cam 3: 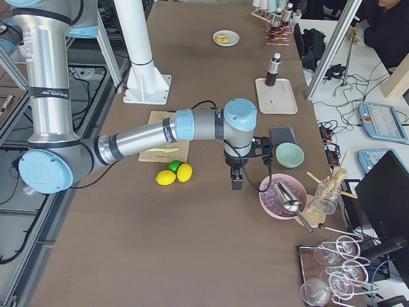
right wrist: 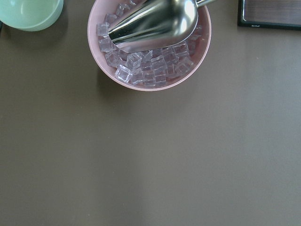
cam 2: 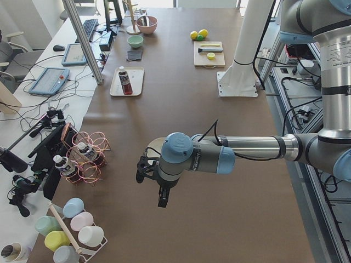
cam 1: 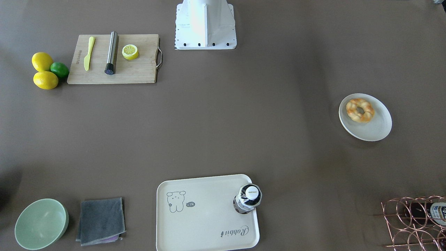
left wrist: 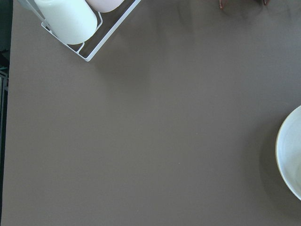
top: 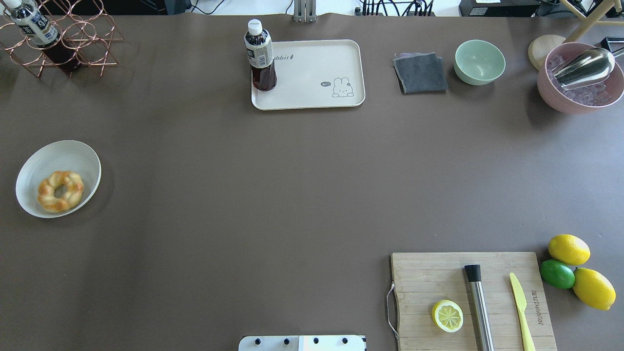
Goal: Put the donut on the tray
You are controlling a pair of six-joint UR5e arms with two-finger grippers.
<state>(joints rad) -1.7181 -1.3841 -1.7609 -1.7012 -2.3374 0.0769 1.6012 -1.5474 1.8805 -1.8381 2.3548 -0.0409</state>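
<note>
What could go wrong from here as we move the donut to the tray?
The donut lies off-centre on a plate, near its rim; a grasp might shove or tip the plate. A tall bottle stands upright in one corner of the tray; a low approach could knock it over, so aim for the bare end.

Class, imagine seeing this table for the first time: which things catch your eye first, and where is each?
The golden-yellow twisted ring donut lies on a round white plate on the robot's left. Near the far edge, the cream-white rectangular rabbit tray carries an upright dark bottle in one corner. Two yellow lemons and a green lime sit beside the wooden cutting board on the robot's right.
</note>
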